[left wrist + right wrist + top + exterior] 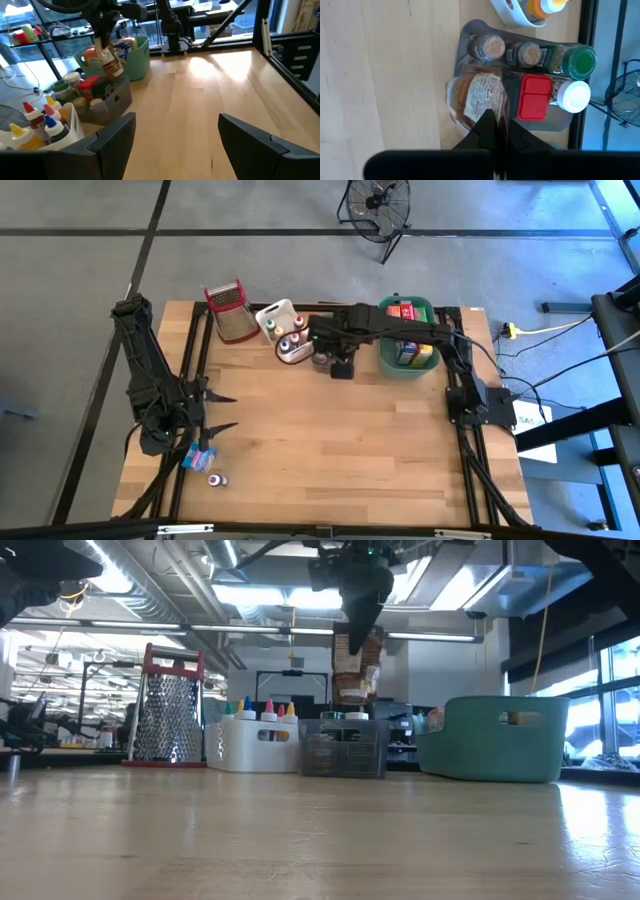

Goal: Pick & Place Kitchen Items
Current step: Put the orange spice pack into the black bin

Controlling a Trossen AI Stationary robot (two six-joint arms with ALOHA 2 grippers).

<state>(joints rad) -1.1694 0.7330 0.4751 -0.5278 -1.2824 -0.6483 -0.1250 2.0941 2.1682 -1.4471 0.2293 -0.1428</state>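
Observation:
My right gripper point(358, 622) is shut on a small clear plastic bag point(354, 665) with a paper label and brown contents. It hangs over the grey bin point(343, 748), which holds several small jars such as a green-capped one point(580, 61) and a red-lidded one point(535, 97). Beside the bin stand a white tub point(277, 317) of small squeeze bottles and a green tub point(408, 345) with boxes. My left gripper point(230, 412) waits open at the table's left, with nothing between its fingers. A blue packet point(197, 457) and a tiny bottle point(217, 479) lie near the front left. My right gripper pinches the bag's top end point(487, 116) between its two fingers, which come from above and point down. The bag hangs below them, nearly upright and a little tilted, lifted clear above the grey bin's jars.
A metal grater with a red top point(230, 310) stands at the far left of the row of tubs. Black frame rails point(462, 430) run along the table's sides. Bare wood point(340, 440) fills the middle and near part of the table.

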